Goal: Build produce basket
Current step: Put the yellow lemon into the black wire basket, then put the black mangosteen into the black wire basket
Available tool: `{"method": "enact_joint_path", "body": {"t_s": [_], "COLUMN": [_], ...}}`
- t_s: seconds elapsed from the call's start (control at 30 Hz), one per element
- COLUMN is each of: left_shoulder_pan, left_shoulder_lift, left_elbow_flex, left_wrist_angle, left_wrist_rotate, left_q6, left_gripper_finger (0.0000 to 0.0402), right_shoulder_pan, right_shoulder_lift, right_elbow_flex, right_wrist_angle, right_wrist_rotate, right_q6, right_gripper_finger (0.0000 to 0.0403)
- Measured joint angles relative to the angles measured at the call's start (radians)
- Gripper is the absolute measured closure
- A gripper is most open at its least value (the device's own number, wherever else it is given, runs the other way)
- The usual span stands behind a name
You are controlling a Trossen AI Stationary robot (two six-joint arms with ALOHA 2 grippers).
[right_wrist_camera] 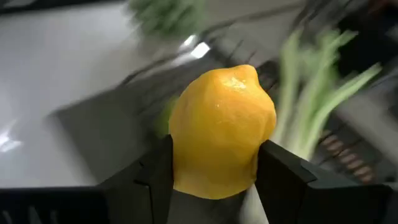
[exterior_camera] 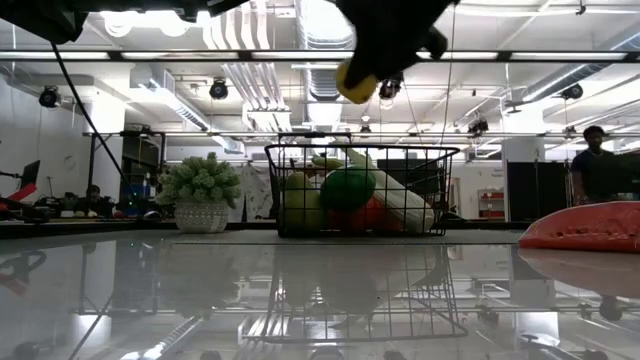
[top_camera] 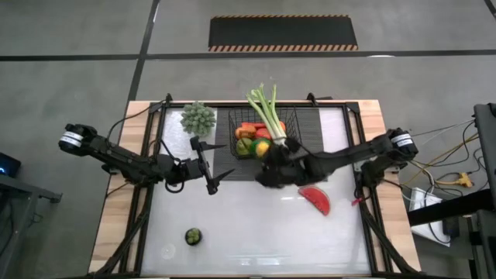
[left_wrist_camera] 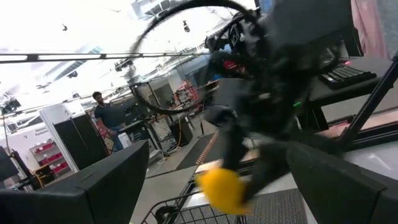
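Observation:
The black wire basket (top_camera: 262,133) stands at the table's far middle, with a green apple (exterior_camera: 347,188), red and orange pieces and the long celery (top_camera: 267,108) inside; the celery's leafy end sticks out over the far rim. My right gripper (top_camera: 263,152) is above the basket's near edge, shut on a yellow lemon (right_wrist_camera: 222,130), which hangs high above the basket in the low view (exterior_camera: 357,82). My left gripper (top_camera: 213,166) is open, left of the basket, touching nothing. A watermelon slice (top_camera: 315,199) and a small green plant in a dark round pot are on the table. My right gripper pinches the lemon by its two opposite sides (right_wrist_camera: 180,149) between the two fingers (right_wrist_camera: 149,177), across its middle. The lemon's pointed end (right_wrist_camera: 249,71) faces away from the wrist. The fruit is lifted clear, above the basket's rim.
A small potted green plant (top_camera: 198,118) stands left of the basket at the far edge. A dark ribbed mat (top_camera: 310,132) lies under the basket. The white table top (top_camera: 256,232) is bare toward the near edge. People (exterior_camera: 597,165) stand in the room beyond.

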State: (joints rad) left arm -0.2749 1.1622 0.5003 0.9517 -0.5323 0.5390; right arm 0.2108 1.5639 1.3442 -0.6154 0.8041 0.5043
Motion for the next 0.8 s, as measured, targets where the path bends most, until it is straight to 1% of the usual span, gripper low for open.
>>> {"method": "enact_joint_path", "body": {"t_s": [0.1, 0.17, 0.23, 0.33, 0.5, 0.63, 0.8], "left_shoulder_pan": [0.000, 0.000, 0.000, 0.000, 0.000, 0.000, 0.000], "left_shoulder_lift": [0.000, 0.000, 0.000, 0.000, 0.000, 0.000, 0.000], "left_elbow_flex": [0.000, 0.000, 0.000, 0.000, 0.000, 0.002, 0.002], "left_wrist_angle": [0.003, 0.007, 0.008, 0.007, 0.001, 0.008, 0.009], "left_wrist_rotate": [0.000, 0.000, 0.000, 0.000, -0.002, -0.003, -0.005], "left_q6": [0.001, 0.001, 0.001, 0.001, 0.008, 0.046, 0.045], "left_gripper_finger": [0.0040, 0.0040, 0.0040, 0.0040, 0.0040, 0.0040, 0.0040], "right_shoulder_pan": [-0.065, -0.108, -0.151, -0.211, -0.259, -0.262, -0.262], "right_shoulder_lift": [0.000, 0.002, 0.002, 0.000, -0.002, -0.002, -0.009], "right_elbow_flex": [-0.056, -0.097, -0.122, -0.123, -0.122, -0.122, -0.119], "right_wrist_angle": [0.171, 0.265, 0.308, 0.259, 0.106, 0.038, 0.027], "right_wrist_rotate": [0.105, 0.145, 0.171, 0.148, -0.005, -0.016, -0.019], "right_q6": [-0.108, -0.098, -0.047, 0.019, 0.148, 0.208, 0.176], "right_gripper_finger": [0.0230, 0.0230, 0.0227, 0.0211, 0.0171, 0.0147, 0.0124]}}
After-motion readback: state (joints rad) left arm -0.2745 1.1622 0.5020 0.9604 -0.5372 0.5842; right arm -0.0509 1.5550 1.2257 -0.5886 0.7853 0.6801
